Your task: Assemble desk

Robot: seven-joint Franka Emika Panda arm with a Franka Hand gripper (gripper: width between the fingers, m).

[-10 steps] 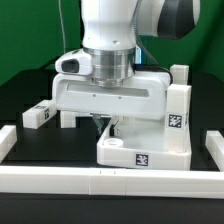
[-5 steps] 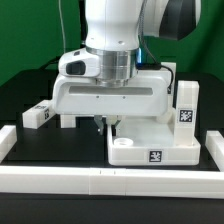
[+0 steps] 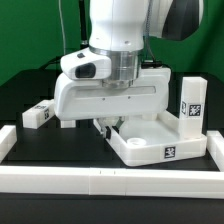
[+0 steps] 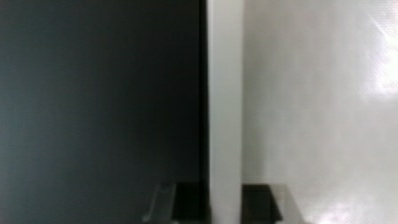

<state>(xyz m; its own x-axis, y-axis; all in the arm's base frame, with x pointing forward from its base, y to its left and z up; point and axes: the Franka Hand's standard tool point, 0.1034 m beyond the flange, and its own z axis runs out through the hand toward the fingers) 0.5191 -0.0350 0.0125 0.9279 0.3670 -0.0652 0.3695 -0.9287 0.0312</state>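
The white tray-like tabletop (image 3: 160, 142) lies on the black table at the exterior view's right, with a tag on its front face. One white tagged leg (image 3: 191, 105) stands upright at its near right corner. My gripper (image 3: 107, 124) reaches down at the tabletop's left rim and is shut on it. In the wrist view the rim (image 4: 226, 90) runs as a white strip between the two dark fingers (image 4: 185, 202), and the gripper (image 4: 226, 204) pinches it. Two loose legs (image 3: 35, 115) (image 3: 68, 121) lie at the left, partly hidden by the hand.
White border rails frame the work area: one along the front (image 3: 100, 181), one at the left (image 3: 8, 141) and one at the right (image 3: 215, 146). The robot's hand hides the middle of the table. A green backdrop stands behind.
The tabletop, held by its rim, has slid and turned toward the exterior view's right, and the upright leg on it has moved along. The gripper has stayed shut.
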